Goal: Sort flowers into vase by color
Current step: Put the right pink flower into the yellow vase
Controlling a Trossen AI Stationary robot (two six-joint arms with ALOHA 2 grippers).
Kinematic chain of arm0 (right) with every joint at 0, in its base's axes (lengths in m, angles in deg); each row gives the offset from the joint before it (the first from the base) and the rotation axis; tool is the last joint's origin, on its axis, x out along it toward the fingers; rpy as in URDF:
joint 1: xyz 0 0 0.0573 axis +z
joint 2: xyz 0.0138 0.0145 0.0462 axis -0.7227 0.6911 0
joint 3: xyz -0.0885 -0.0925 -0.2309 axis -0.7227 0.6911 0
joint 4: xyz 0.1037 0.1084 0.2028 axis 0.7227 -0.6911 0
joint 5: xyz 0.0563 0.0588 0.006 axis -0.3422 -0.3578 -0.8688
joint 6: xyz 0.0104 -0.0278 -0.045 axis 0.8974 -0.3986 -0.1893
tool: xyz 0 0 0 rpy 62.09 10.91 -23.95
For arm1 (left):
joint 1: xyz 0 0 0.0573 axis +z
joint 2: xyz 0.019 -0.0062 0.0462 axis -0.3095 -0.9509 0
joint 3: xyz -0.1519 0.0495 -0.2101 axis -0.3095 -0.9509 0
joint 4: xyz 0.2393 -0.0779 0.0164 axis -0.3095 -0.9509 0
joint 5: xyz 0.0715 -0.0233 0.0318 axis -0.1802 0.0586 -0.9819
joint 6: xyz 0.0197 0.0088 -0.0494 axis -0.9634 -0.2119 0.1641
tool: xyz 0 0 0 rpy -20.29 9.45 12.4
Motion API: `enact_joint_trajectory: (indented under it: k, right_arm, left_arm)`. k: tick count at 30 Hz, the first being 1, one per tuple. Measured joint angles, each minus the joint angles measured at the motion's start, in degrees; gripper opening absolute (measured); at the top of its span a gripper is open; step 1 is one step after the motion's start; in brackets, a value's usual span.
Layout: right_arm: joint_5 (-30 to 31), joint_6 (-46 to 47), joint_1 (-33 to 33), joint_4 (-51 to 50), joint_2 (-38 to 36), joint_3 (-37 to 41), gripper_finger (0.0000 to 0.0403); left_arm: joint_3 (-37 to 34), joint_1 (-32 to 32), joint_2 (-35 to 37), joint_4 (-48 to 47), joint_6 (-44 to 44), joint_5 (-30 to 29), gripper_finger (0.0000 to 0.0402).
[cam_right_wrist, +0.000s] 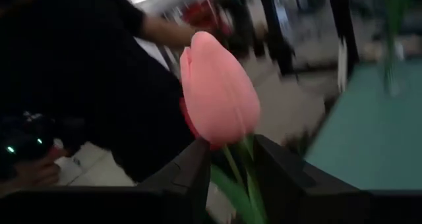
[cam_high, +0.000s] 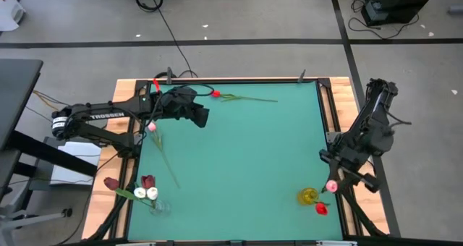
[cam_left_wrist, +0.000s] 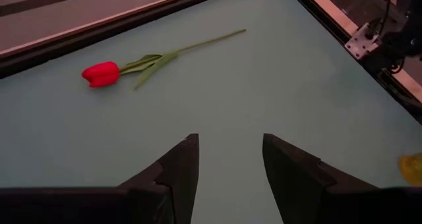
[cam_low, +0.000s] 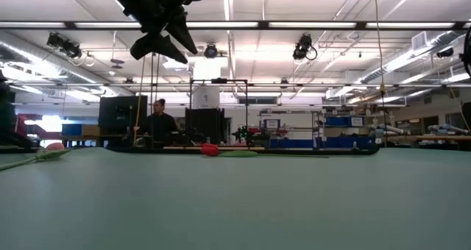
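A red tulip (cam_high: pixel 215 94) lies flat on the green mat (cam_high: pixel 246 152) near the far edge, its stem running toward the right along that edge. In the left wrist view the same flower (cam_left_wrist: pixel 101 73) sits ahead of the left gripper (cam_left_wrist: pixel 226 159), whose fingers stand apart with nothing between them. That gripper (cam_high: pixel 199 116) hangs above the mat, just beside the red head and not touching it.

A pink tulip (cam_high: pixel 153 127) lies near the left edge, its long stem slanting toward the near side. At the near left corner a clear vase (cam_high: pixel 158 206) holds two white heads (cam_high: pixel 146 193) and two maroon heads (cam_high: pixel 147 181).

At the near right corner the right gripper (cam_high: pixel 337 179) is closed on the stem of another pink tulip (cam_right_wrist: pixel 217 92), the head standing just above the fingers (cam_right_wrist: pixel 191 174). It is held above a yellow vase (cam_high: pixel 309 196), which has a second red head (cam_high: pixel 321 208) beside it.

In the low view a person (cam_low: pixel 158 123) sits in the room behind the table.
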Motion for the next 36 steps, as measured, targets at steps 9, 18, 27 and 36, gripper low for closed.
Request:
enact_joint_trajectory:
  k: [9,18,27,36]
  right_arm:
    - [-0.1,14.3,-0.1,-4.4,0.8,0.1,0.0133]
    - [-4.6,23.7,-0.5,-2.7,-0.6,0.1,0.0132]
    - [-1.6,21.1,-2.7,-0.9,-1.9,0.1,0.0163]
    - [-9.9,29.4,-3.0,-7.8,-1.8,0.1,0.0264]
  left_arm:
    - [0.0,0.8,0.0,0.0,-0.4,0.0,0.0172]
    - [0.0,1.1,0.0,0.0,-0.4,0.0,0.0172]
    - [0.0,1.1,0.0,0.0,-0.1,0.0,0.0172]
    - [0.0,1.1,0.0,0.0,1.1,0.1,0.0172]
